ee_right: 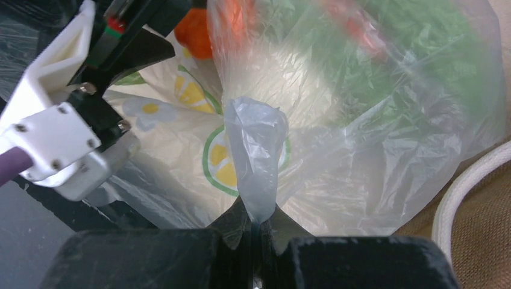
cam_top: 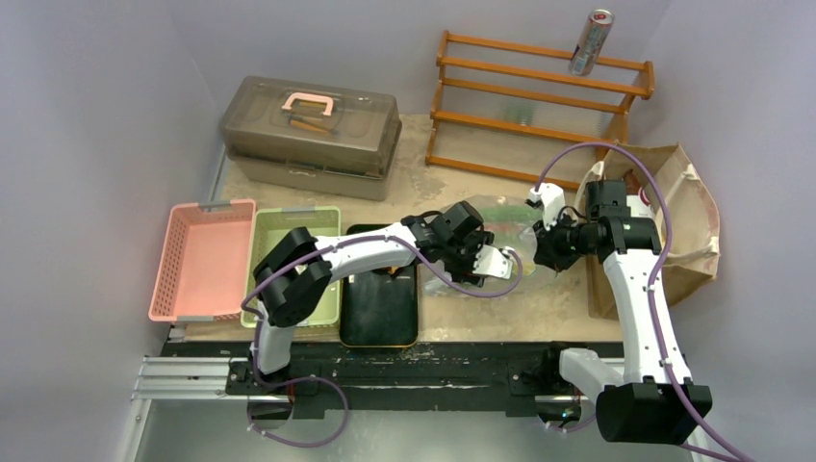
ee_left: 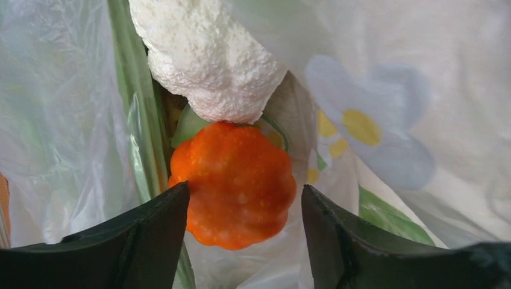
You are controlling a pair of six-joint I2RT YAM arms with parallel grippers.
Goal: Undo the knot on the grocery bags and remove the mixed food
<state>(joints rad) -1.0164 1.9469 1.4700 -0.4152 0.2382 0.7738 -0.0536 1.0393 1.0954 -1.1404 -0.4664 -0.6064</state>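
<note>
The transparent plastic grocery bag [cam_top: 500, 226] lies mid-table with its mouth toward my left arm. My left gripper [ee_left: 244, 192] is inside it, jaws open on either side of an orange, lobed round piece [ee_left: 232, 183] of the mixed food; the left finger is at its edge and a gap shows on the right. White cauliflower [ee_left: 205, 54] sits just beyond it. My right gripper [ee_right: 256, 220] is shut on a twisted strip of the plastic bag [ee_right: 256, 156], holding it up. The brown cloth bag [cam_top: 688, 226] with a white handle [ee_right: 470, 180] stands at the far right.
A grey-brown lidded case [cam_top: 313, 125] and a wooden rack [cam_top: 539, 106] with a silver can [cam_top: 590, 43] stand at the back. A pink basket [cam_top: 202, 258], a green basket [cam_top: 284, 226] and a black tray [cam_top: 380, 308] line the left front.
</note>
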